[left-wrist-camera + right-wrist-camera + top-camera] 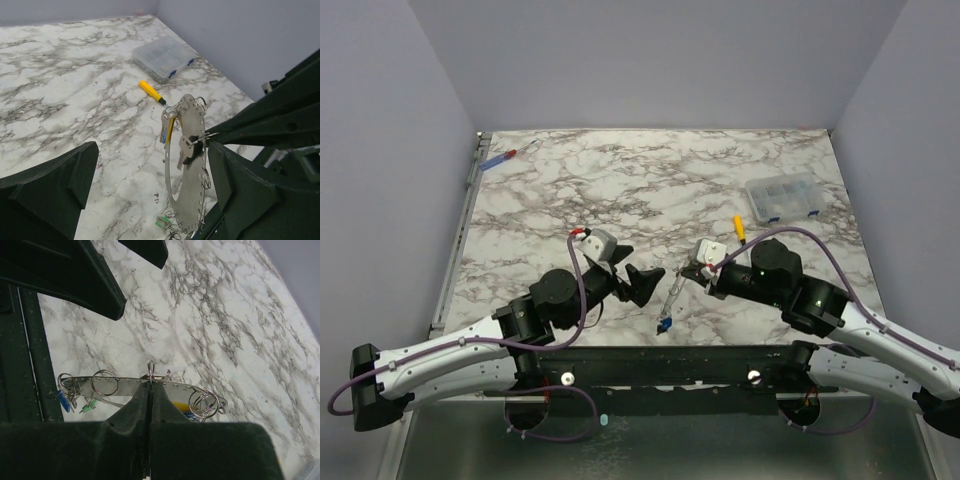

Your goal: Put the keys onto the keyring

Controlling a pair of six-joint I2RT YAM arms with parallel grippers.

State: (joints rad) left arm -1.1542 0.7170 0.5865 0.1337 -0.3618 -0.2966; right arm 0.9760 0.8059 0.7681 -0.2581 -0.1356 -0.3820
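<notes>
The keyring (pixel 196 117) is a large flat silver loop with small holes and split rings, held on edge above the table. It also shows in the top view (pixel 673 293) and the right wrist view (pixel 120 385). My right gripper (pixel 150 384) is shut on its rim. Keys hang from it: a yellow and blue capped pair (pixel 168 131), a plain silver one (pixel 186 146) and a green capped one (pixel 163 221). My left gripper (pixel 150 185) is open, and the keyring stands just beyond its fingertips.
A yellow-handled screwdriver (pixel 740 228) lies right of centre, with a clear compartment box (pixel 782 197) behind it. A red-and-blue screwdriver (pixel 500 158) lies at the far left corner. The arms' black base rail (pixel 670 365) runs along the near edge.
</notes>
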